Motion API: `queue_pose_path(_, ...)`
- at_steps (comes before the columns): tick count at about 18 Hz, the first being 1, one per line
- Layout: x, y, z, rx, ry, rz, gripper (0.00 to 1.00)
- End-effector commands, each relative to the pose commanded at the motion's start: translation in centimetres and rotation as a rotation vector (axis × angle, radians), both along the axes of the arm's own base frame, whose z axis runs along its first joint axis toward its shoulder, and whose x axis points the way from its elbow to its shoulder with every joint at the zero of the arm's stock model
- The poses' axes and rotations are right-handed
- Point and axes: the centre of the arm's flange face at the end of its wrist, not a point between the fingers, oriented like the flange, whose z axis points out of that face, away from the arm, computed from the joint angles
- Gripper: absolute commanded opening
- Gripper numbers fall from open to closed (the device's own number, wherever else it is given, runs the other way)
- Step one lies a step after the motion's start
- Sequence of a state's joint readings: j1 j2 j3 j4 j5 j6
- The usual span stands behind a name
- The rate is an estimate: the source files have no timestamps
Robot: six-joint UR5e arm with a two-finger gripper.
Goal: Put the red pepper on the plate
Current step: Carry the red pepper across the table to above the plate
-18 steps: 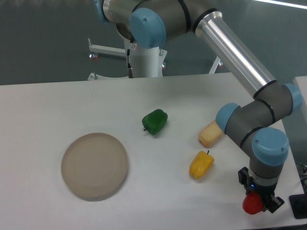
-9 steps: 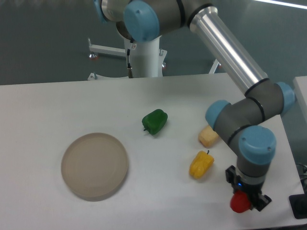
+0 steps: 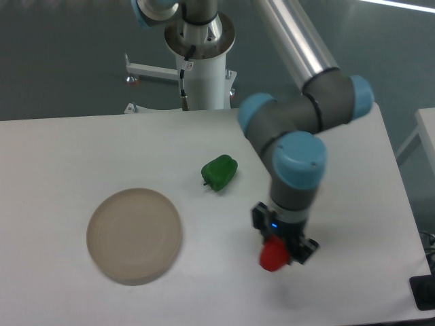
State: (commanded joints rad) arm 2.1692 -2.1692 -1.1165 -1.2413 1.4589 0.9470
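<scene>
The red pepper [image 3: 273, 256] is small and glossy, held in my gripper [image 3: 277, 252] above the table at the centre right. The gripper is shut on it, and its black fingers partly cover the pepper's top. The plate [image 3: 134, 235], a round beige disc with a low rim, lies flat on the table at the left, well apart from the gripper, with nothing on it.
A green pepper [image 3: 219, 172] lies on the table between the plate and the arm. The arm's grey and blue wrist [image 3: 293, 163] stands over the table's right middle and hides what lies behind it. The robot's white base [image 3: 202, 81] is at the back.
The arm has swung left from the table's right front corner, carrying the red pepper toward the centre. The yellow pepper and the pale block seen earlier are now hidden behind the arm.
</scene>
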Motion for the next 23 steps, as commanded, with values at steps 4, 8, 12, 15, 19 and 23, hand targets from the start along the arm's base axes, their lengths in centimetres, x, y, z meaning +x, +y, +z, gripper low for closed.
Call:
queue_pose_path(4,5.4,0.2,-0.7,0.011,-0.017,0.041,0.50)
queue_pose_path(8,10.5,0.2,-1.5,-0.016,-0.055,0.112,0.50)
queue_pose_path(12,15.2,0.7,-3.1,-0.032,-0.076,0.177,0.50)
queue_pose_path(15,17.8,1.0,-4.2,-0.025,-0.100,0.280,0.50)
queue_pose_path(19,19.7,1.1,-5.0,-0.044,-0.122,0.361,0.50)
queue_pose_path(23,21.1,0.4,-6.9,-0.079,-0.112,0.313,0.50)
